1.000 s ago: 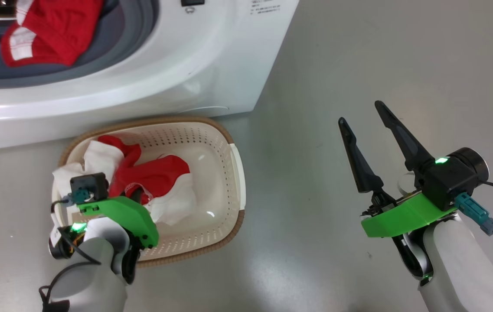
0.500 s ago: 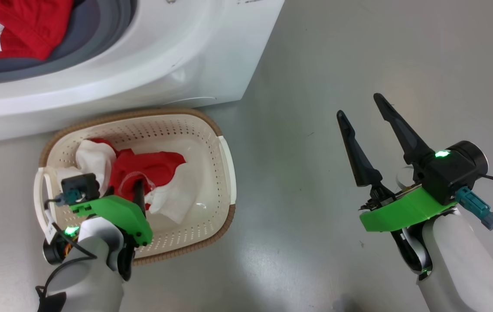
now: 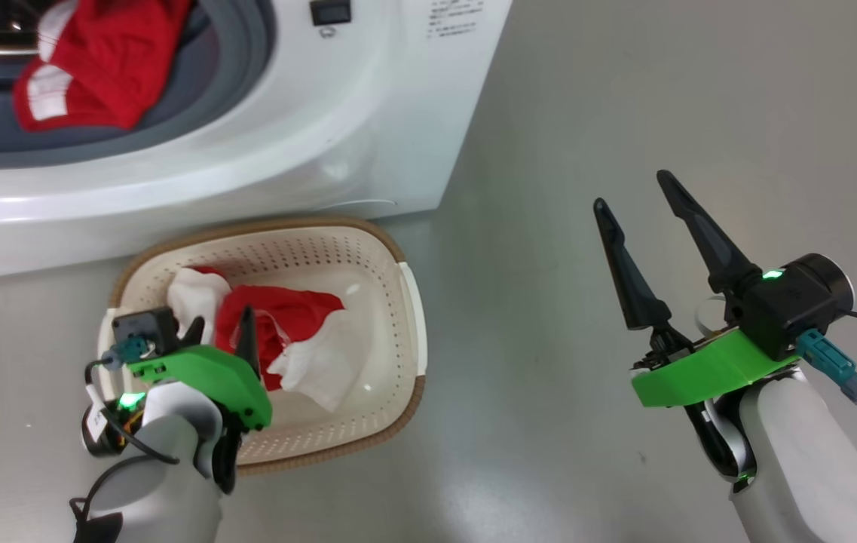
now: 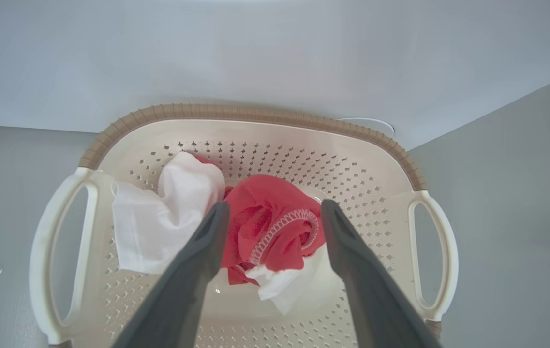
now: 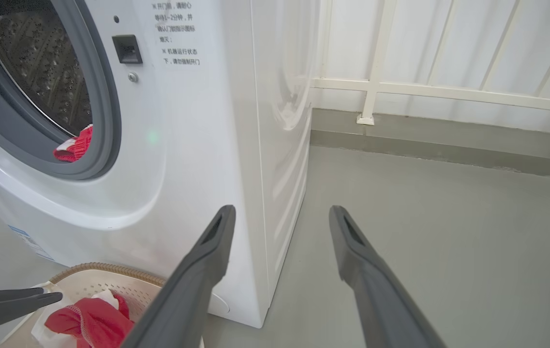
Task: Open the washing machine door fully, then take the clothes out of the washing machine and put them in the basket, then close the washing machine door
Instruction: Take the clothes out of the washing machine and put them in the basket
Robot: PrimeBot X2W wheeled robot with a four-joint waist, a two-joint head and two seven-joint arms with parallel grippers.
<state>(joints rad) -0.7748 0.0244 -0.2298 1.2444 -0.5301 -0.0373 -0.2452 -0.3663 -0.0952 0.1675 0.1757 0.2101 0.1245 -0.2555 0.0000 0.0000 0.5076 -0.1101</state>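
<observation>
The washing machine [image 3: 338, 128] stands at the top left, and its door is out of view. Red clothes with white trim [image 3: 96, 68] hang over its grey ring [image 3: 240, 53]; they show as a red bit [image 5: 75, 145] at the drum's mouth. The basket [image 3: 398, 256] sits on the floor before the machine and holds red and white clothes [image 3: 289, 320]. My left gripper [image 3: 222, 320] hangs open just above them, its fingers either side of the red bunch [image 4: 265, 212] with nothing held. My right gripper [image 3: 630, 190] stands open and empty over bare floor to the right.
Grey floor [image 3: 624, 90] stretches to the right of the machine. A white railing [image 5: 449, 89] and a low kerb [image 5: 449, 140] run along the back wall. The basket has white side handles [image 4: 437, 261], and its brown rim [image 4: 255, 112] lies close against the machine's front.
My left gripper has opened over the basket and lifted slightly, and the red and white garment now lies loose inside. The head camera has shifted. The right arm has held still.
</observation>
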